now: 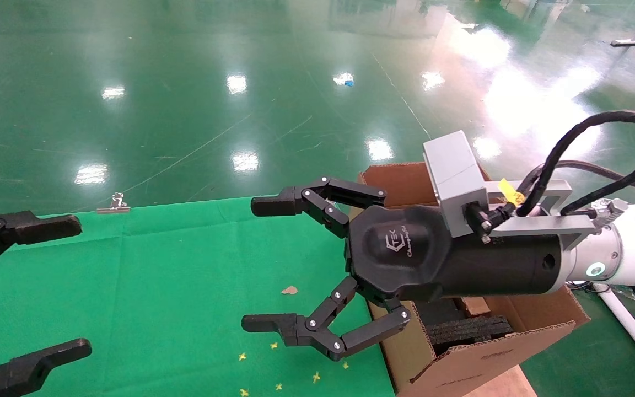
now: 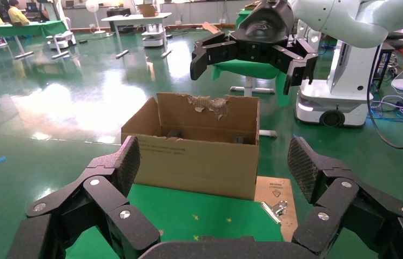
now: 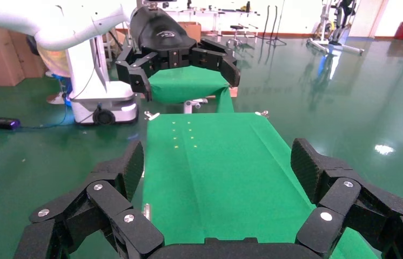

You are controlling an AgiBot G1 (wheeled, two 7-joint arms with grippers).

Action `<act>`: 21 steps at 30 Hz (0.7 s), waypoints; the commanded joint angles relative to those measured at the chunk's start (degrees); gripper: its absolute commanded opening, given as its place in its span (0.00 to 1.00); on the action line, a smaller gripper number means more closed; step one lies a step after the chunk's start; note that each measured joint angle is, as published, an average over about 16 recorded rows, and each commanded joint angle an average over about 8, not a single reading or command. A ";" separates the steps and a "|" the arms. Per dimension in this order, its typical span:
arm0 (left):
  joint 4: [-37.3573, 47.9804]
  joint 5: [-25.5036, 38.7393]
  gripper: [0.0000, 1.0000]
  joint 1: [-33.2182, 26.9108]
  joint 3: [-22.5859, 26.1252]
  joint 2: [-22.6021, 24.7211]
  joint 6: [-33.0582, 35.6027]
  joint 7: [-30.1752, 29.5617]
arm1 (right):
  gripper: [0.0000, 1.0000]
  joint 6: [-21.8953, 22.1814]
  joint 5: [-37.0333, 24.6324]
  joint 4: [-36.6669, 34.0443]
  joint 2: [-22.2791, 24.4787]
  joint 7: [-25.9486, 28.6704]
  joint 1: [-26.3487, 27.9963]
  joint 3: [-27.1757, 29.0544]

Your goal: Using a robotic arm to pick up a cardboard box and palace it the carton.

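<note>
floor (image 1: 185, 82): glossy green (ceiling lights mirrored) | white tables (image 2: 134, 21) far back | green table cloth (image 3: 210, 162)

Right gripper (image 1: 273, 264) housing: embossed logo with "TEK" legible; script line beneath it not legible.
Carton (image 2: 196, 156) front wall: line of small black print, too small to read.
Brown board (image 2: 276, 190) beside carton: triangular warning symbol with small print above, illegible.
Yellow tag (image 1: 509, 189) on right wrist: no readable text.
</note>
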 commanded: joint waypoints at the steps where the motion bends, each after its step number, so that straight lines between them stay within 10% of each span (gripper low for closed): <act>1: 0.00 0.00 1.00 0.00 0.00 0.00 0.00 0.00 | 1.00 0.05 -0.06 -0.14 -0.03 0.04 0.12 -0.16; 21: 0.00 0.00 1.00 0.00 0.00 0.00 0.01 0.00 | 1.00 0.16 -0.31 -0.62 -0.12 0.16 0.53 -0.69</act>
